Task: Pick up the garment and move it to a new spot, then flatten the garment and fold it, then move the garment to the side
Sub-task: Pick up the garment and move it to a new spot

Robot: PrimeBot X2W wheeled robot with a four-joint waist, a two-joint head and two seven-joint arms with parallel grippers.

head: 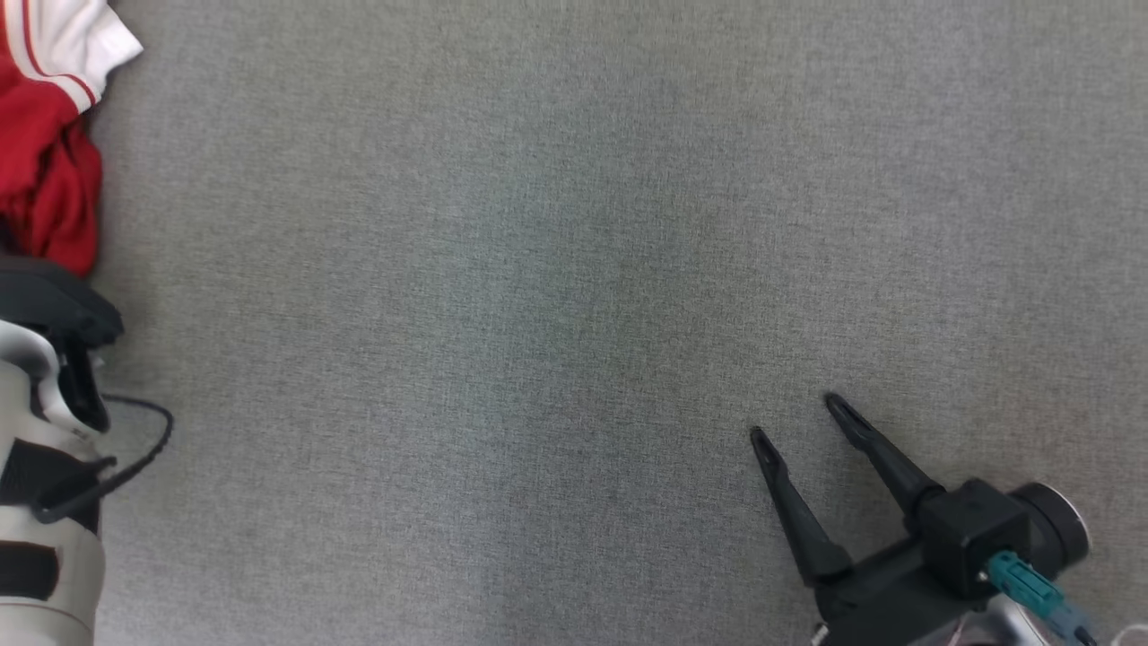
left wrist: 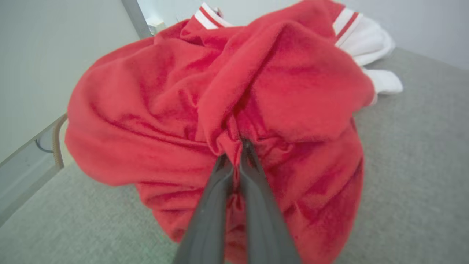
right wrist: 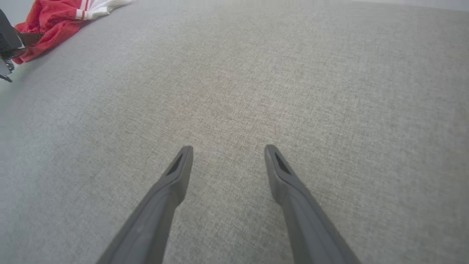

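The red fleece garment with white, red-striped cuffs (left wrist: 176, 95) is sitting bunched in a heap at the far left of the grey woven tabletop (head: 556, 305). The left fingers (left wrist: 247, 157) are pressing together on a fold near its middle, pinching the red cloth between their tips. The right fingers (head: 865, 440) are standing spread wide, gripping nothing, low over the near right of the tabletop and well apart from the garment. Between the two a broad stretch of grey surface is lying open. Past the heap on the left, the tabletop is ending at an edge beside a pale wall. The head view is cutting off most of the garment at its left border. The heap is resting, not hanging.
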